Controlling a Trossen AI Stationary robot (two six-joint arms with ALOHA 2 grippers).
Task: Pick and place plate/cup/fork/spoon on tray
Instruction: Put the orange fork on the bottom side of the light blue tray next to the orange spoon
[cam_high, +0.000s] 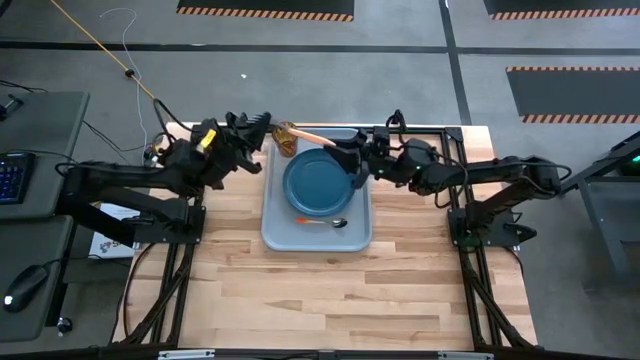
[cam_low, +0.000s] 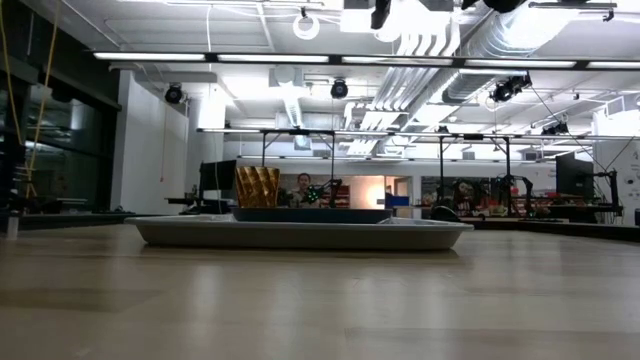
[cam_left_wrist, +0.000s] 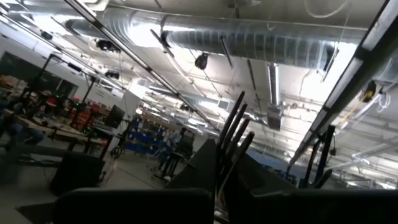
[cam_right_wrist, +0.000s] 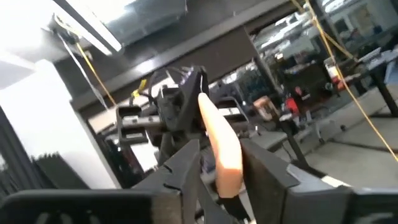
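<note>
Right pincer (cam_right_wrist: 217, 177) grips the fork (cam_right_wrist: 219, 146) above the tray (cam_high: 280, 232), beside the cup (cam_high: 286, 138).

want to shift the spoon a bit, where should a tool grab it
Take the spoon by its orange handle, coming straight down. It lies flat on the tray beside the plate, so rims likely block a sideways approach; the narrow handle suits closing fingers better than the round bowl.
</note>
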